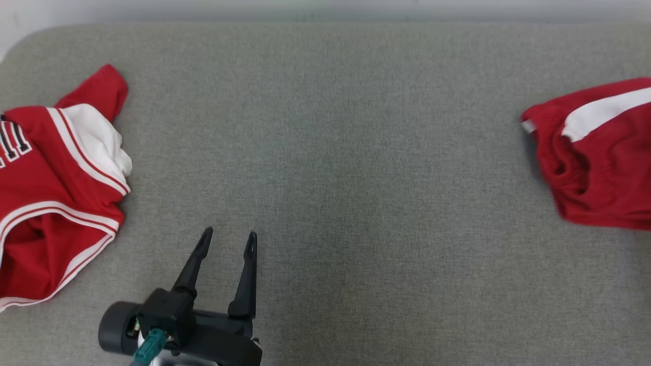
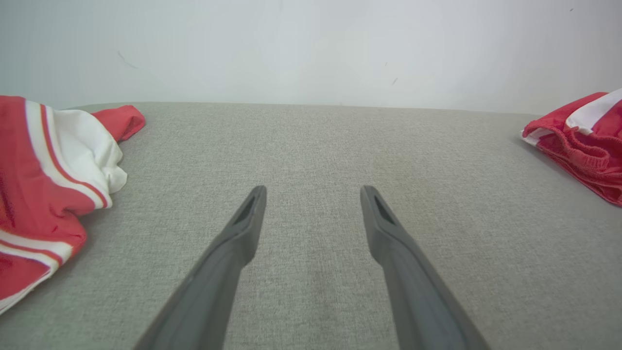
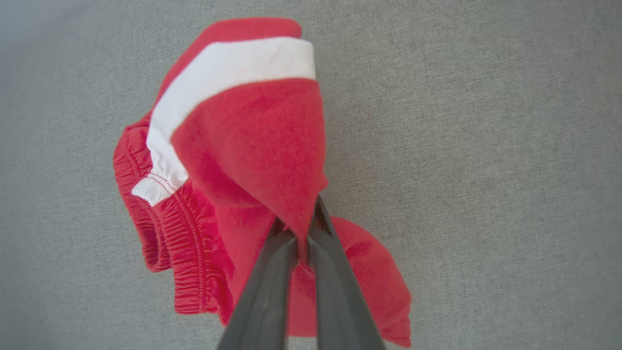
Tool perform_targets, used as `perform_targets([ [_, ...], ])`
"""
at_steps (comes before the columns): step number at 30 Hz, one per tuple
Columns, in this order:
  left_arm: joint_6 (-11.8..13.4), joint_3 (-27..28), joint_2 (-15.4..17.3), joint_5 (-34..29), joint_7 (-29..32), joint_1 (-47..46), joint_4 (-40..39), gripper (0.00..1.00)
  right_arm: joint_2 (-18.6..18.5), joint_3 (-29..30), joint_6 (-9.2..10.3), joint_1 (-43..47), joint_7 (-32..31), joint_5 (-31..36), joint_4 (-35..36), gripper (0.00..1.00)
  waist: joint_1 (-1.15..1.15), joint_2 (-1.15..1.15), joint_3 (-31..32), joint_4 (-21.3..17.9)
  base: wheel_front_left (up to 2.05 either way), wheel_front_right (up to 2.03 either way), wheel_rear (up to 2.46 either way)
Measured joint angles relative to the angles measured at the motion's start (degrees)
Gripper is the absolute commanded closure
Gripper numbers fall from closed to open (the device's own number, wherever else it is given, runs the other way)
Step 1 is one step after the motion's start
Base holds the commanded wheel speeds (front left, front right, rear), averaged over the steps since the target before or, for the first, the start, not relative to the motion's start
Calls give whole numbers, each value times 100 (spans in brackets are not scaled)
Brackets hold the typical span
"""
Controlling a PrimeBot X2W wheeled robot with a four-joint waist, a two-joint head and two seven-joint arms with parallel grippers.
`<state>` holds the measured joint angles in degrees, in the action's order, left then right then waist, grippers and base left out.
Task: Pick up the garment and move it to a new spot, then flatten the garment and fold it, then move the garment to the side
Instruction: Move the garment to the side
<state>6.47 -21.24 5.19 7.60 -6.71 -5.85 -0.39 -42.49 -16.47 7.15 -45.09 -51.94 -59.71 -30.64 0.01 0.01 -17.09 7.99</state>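
Grey woven surface (image 1: 356,152): the broadest thing in the head view, reaching from side to side, with a rounded corner at the far left.
Pale wall (image 2: 311,48): stands behind the surface's far edge in the left wrist view, plain apart from a few small dark marks.
Red jersey (image 1: 46,203): lies crumpled on the left side of the surface and is cut off by the head view's left edge. It has white-and-red striped trim, a white lining turned outward and dark lettering at the picture's edge. One red flap points toward the far edge.
Red shorts (image 1: 600,173): at the far right of the surface, well apart from the jersey and cut off by the head view's right edge. They have a white band and a gathered elastic waistband. In the right wrist view a peak of the red cloth is drawn up to the fingertips and the rest bunches below. Whether that lower part rests on the surface or hangs just above it cannot be told.
Left gripper (image 1: 229,234): at the lower left of the head view, near the jersey's lower hem but not touching it. Its two dark fingers are spread with nothing between them and point toward the far edge over the grey cloth.
Right gripper (image 3: 300,233): fingers pressed together, pinching a fold of the red shorts.
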Motion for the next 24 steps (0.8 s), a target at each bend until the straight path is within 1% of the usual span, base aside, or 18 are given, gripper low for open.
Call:
perform_targets([
  [6, -1, -31, 13, -56, 65, -210, -238, 0, -269, 214, 0, -282, 12, 167, -159, 100, 0, 0, -385, -14, 0, 0, 0],
  [9, -1, -31, 12, -60, 65, -319, -256, 0, -282, 356, 0, -479, 111, 250, -300, 100, 0, 0, -562, -22, 0, 0, 0],
  [11, -47, -53, 4, -60, 70, -400, -240, 0, -345, 367, -1, -517, 153, 365, -394, 100, 0, 0, -659, -28, 0, 0, 0],
  [16, -47, -66, 1, -60, 90, -433, -247, 0, -621, 375, 0, -519, 153, 647, -614, 100, -1, 0, -780, -19, 0, 0, 0],
  [24, -51, -87, 2, -60, 124, -450, -250, 0, -655, 308, 0, -597, 204, 966, -611, 100, -1, 0, -893, 27, 0, 0, 0],
])
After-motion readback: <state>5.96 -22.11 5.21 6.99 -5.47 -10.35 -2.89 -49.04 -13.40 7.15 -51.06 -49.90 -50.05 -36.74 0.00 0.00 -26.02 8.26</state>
